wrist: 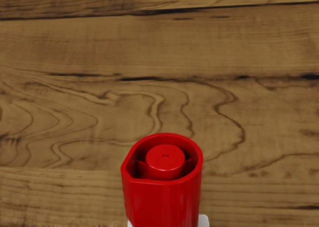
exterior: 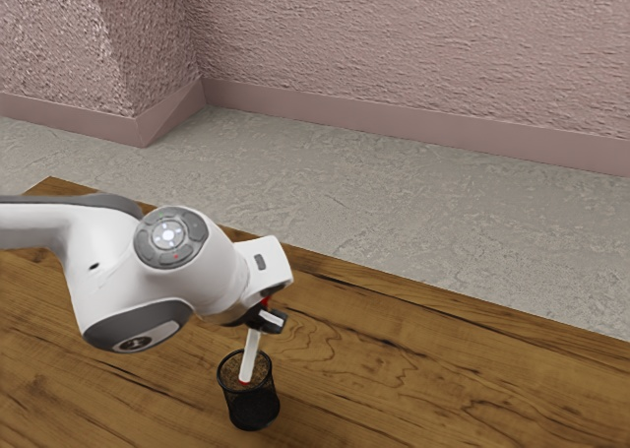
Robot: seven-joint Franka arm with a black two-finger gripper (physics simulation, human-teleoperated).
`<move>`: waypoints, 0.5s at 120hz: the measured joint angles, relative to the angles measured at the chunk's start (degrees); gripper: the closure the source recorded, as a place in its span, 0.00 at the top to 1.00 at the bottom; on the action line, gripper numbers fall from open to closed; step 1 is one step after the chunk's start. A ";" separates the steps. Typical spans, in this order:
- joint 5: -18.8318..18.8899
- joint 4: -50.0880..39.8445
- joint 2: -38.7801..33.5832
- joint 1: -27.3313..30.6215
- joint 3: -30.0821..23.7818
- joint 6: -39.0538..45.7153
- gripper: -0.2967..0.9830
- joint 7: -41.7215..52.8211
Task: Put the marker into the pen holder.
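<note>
Brown wooden table: occupies the near part of the scene. White-and-grey jointed arm: enters from the exterior view's left, above the table. Black mesh cylindrical pen holder: upright on the table, near side. Black two-finger gripper: appears closed to the marker's width, gripping it, though the far finger is poorly seen. White, red-ended cylindrical marker: slightly tilted, its lower end at the holder's mouth; whether below the rim, cannot tell.
</note>
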 joint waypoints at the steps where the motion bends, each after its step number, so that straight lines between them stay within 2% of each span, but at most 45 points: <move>1: -0.01 -0.03 -0.03 0.00 -0.01 -0.02 0.16 -0.20; 23: -1.05 -0.13 -1.06 0.00 -0.85 -0.84 0.47 -2.85; 40: -1.31 1.30 -1.73 0.04 -0.30 -3.11 0.62 -4.26; 52: -2.14 9.23 1.20 0.49 11.83 -6.26 0.67 -4.16; 56: -3.40 15.05 2.99 0.48 14.59 -9.09 0.69 -3.54; 60: -4.70 25.21 6.70 0.47 16.73 -14.16 0.70 -2.69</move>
